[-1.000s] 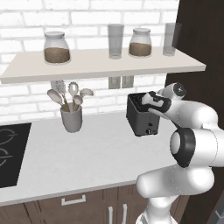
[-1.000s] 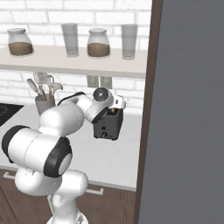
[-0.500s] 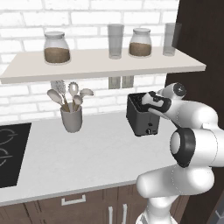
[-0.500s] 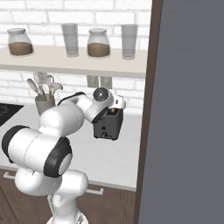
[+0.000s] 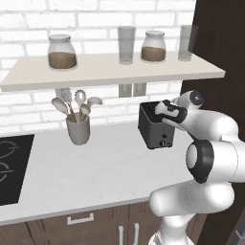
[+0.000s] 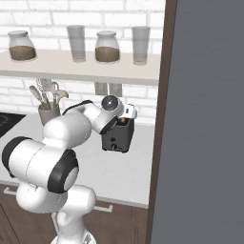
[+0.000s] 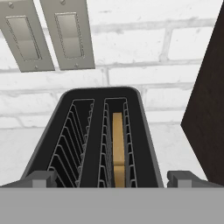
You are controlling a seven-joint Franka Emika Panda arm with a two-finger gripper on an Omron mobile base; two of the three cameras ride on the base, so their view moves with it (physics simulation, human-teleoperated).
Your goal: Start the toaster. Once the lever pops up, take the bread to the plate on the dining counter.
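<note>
The black toaster stands on the pale worktop against the brick wall. My gripper hovers just over its top, near the front end. In the hand view the toaster lies straight below with two wire-lined slots. The tan bread stands on edge in the right slot, sunk between the wires. My gripper is open, its fingertips spread less wide than the toaster, with nothing between them. The plate and the dining counter are out of view.
A grey utensil cup stands left of the toaster and a black hob lies at far left. A shelf with jars and glasses hangs overhead. A tall dark cabinet wall rises right beside the toaster. Two wall light switches sit behind.
</note>
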